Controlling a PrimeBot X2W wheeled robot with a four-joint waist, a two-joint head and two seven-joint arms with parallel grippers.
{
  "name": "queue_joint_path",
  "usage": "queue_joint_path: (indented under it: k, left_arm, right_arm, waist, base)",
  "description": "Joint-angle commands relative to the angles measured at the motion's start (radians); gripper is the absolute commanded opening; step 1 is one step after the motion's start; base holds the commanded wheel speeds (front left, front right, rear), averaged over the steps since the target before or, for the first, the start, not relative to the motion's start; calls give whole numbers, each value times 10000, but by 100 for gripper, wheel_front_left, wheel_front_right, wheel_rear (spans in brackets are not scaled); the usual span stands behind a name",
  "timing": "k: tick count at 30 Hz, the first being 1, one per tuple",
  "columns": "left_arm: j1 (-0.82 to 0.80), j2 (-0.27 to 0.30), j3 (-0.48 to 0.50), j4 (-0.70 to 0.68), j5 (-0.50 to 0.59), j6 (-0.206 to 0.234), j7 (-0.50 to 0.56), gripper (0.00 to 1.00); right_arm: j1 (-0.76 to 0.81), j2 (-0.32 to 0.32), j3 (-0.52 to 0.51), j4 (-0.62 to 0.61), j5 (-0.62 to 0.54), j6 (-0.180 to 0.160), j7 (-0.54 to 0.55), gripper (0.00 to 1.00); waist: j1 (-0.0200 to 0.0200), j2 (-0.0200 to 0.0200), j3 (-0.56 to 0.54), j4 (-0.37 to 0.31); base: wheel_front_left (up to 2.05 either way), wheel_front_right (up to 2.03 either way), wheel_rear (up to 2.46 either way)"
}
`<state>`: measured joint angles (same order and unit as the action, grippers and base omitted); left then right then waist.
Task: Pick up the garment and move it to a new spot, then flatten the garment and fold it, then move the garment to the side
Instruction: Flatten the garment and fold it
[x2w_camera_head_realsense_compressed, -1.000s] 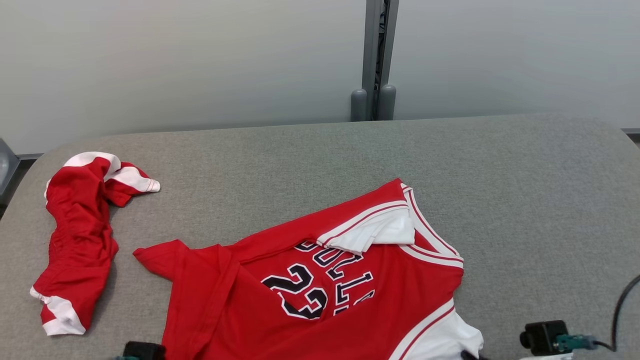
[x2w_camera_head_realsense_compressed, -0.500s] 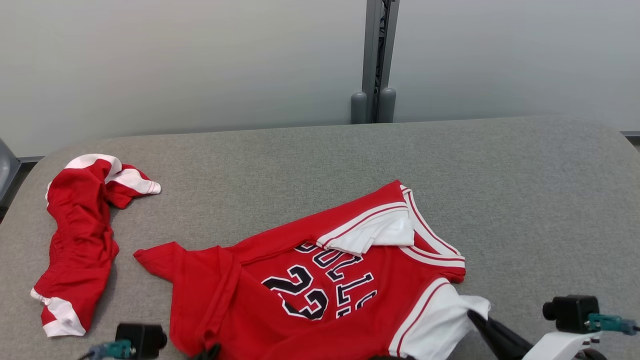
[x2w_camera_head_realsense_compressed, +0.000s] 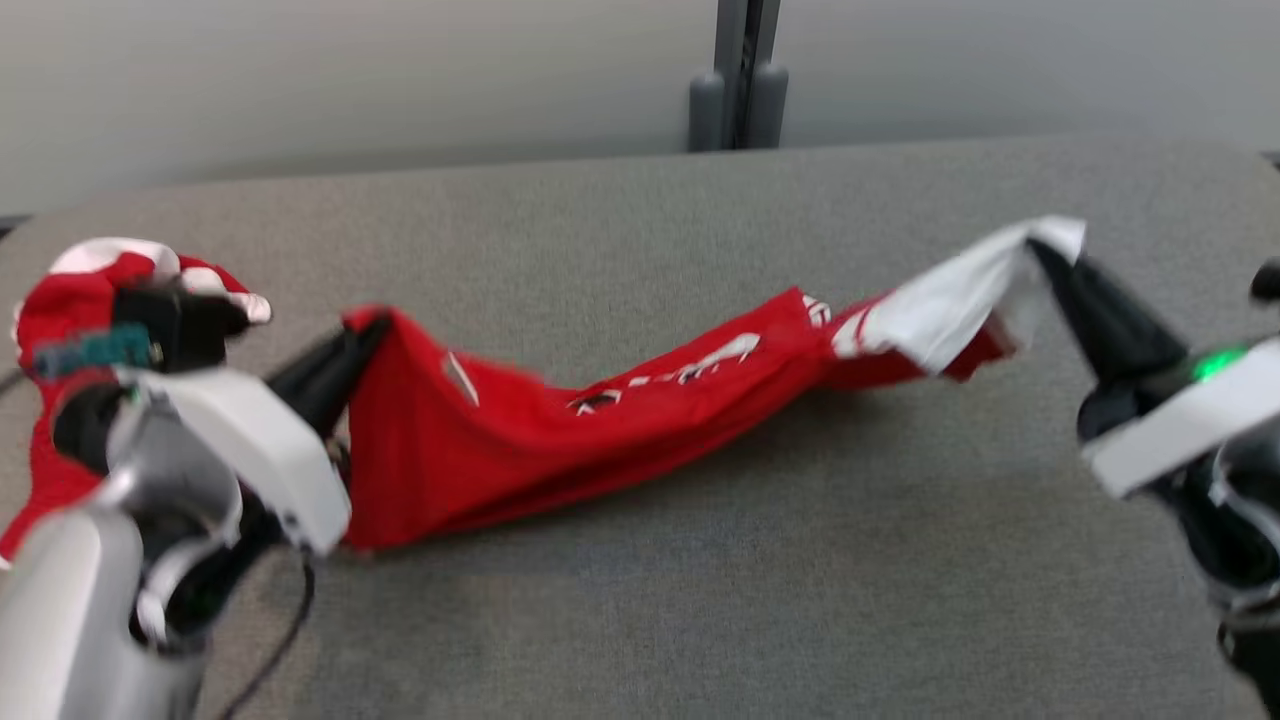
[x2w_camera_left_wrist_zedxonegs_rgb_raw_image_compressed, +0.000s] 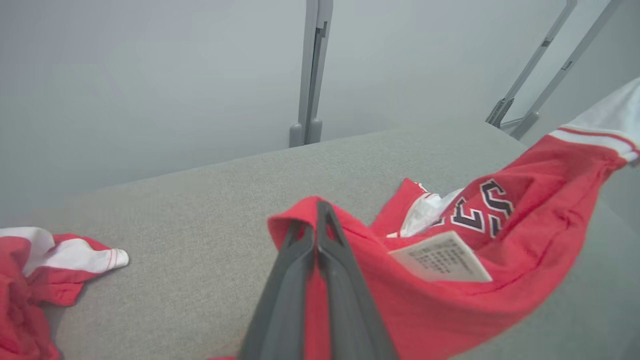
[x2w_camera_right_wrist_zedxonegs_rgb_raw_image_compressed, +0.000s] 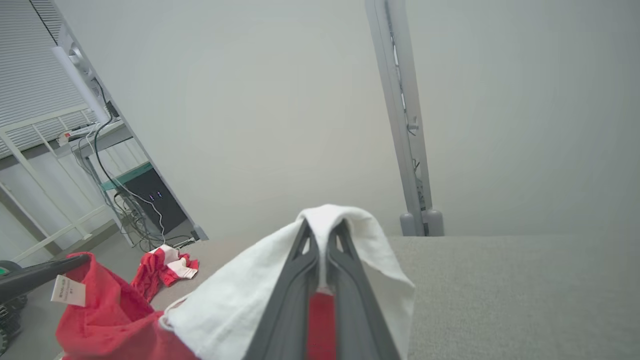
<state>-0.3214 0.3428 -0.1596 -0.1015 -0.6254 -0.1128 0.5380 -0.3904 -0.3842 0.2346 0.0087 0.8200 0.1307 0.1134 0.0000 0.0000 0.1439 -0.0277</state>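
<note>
The garment (x2w_camera_head_realsense_compressed: 560, 440) is a red jersey with white trim and a dark number. It hangs stretched above the grey table (x2w_camera_head_realsense_compressed: 700, 600) between my two grippers, sagging in the middle. My left gripper (x2w_camera_head_realsense_compressed: 368, 328) is shut on a red corner at its left end, and the left wrist view shows the fingers (x2w_camera_left_wrist_zedxonegs_rgb_raw_image_compressed: 327, 260) pinching the red cloth (x2w_camera_left_wrist_zedxonegs_rgb_raw_image_compressed: 450, 290) beside a white label. My right gripper (x2w_camera_head_realsense_compressed: 1040, 250) is shut on the white trimmed edge at its right end. In the right wrist view the white cloth (x2w_camera_right_wrist_zedxonegs_rgb_raw_image_compressed: 240, 300) drapes over that gripper (x2w_camera_right_wrist_zedxonegs_rgb_raw_image_compressed: 322, 225).
A second red and white piece of clothing (x2w_camera_head_realsense_compressed: 60, 290) lies crumpled at the table's far left, partly behind my left arm (x2w_camera_head_realsense_compressed: 230, 440). A grey post (x2w_camera_head_realsense_compressed: 735, 80) stands behind the table against the pale wall. A desk with cables (x2w_camera_right_wrist_zedxonegs_rgb_raw_image_compressed: 125, 175) stands off to the side.
Both grippers have risen from the near edge and lifted the jersey off the table, pulling it out between them. The head view has also tilted down.
</note>
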Motion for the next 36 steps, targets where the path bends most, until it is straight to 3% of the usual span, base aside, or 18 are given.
queue_joint_path:
  k: [1, 10, 19, 26, 32, 36]
  left_arm:
    - [-455, 94, -29, 152, 26, -37, 30, 0]
    - [-5152, 124, -586, 2792, -373, -179, 223, 0]
    - [-9663, 278, -1029, 5552, -377, -180, 59, 0]
    - [-12573, -30, -1300, 7578, 215, -181, -1110, 0]
    - [-14172, -523, -1557, 9202, 451, -181, -2075, 0]
    - [-14940, -546, -1852, 10043, 345, -175, -2628, 0]
  right_arm:
    - [-386, -131, -12, 65, 121, 5, -112, 0]
    - [-4844, -865, 1004, 1673, 353, 3, -870, 0]
    - [-9219, -1105, 2116, 3935, 608, 3, -1544, 0]
    - [-12138, -1140, 2504, 5804, 634, 3, -2284, 0]
    - [-13897, -1157, 3136, 6975, 548, 2, -2788, 0]
    - [-14643, -1238, 3674, 7390, 187, 2, -3395, 0]
  waist:
    - [0, 0, 742, -67]
    - [0, 0, 2429, -383]
    - [0, 0, 3954, -702]
    - [0, 0, 4683, -758]
    - [0, 0, 4920, -652]
    - [0, 0, 5103, -663]
  base:
    - [0, 0, 0]
    - [0, 0, 0]
    - [0, 0, 0]
    - [0, 0, 0]
    - [0, 0, 0]
    - [0, 0, 0]
